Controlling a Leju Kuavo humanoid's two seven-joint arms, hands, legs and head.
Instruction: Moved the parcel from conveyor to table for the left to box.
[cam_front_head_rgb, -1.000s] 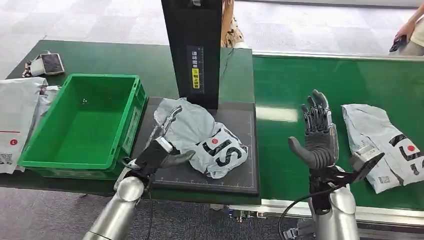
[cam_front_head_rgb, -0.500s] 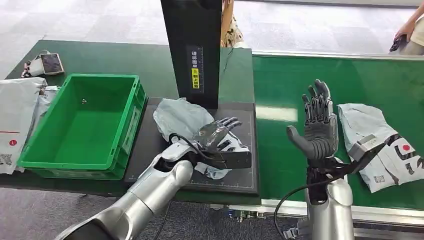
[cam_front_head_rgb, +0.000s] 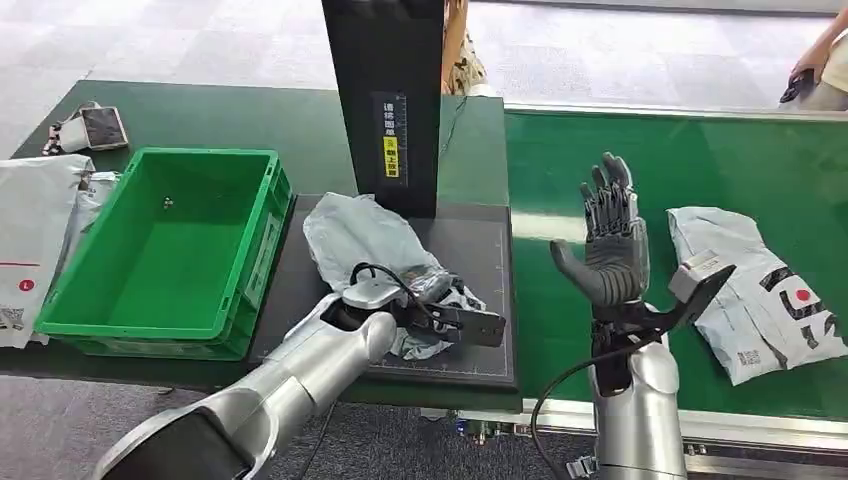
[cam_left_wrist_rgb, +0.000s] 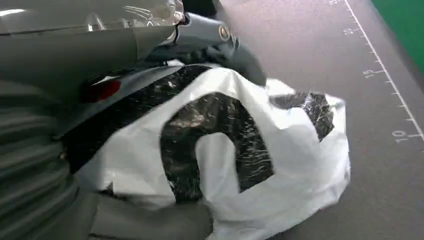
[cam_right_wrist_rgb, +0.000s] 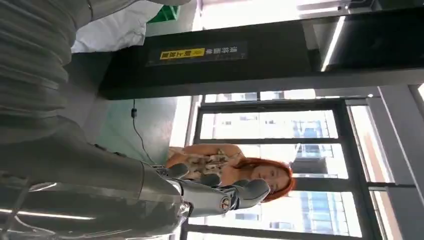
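Head view: left hand fingers clasp parcel; right hand fingers spread, empty.

The head view looks forward and down over counter and conveyor, sharing the grey parcel with the close left wrist view, while the right wrist view faces sideways toward the black scanner post.

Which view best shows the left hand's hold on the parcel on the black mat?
The left wrist view: the left hand lies over the parcel up close, thumb under its edge. The head view shows where it lies on the black mat, but the arm hides the hold. The right wrist view catches only a white corner.
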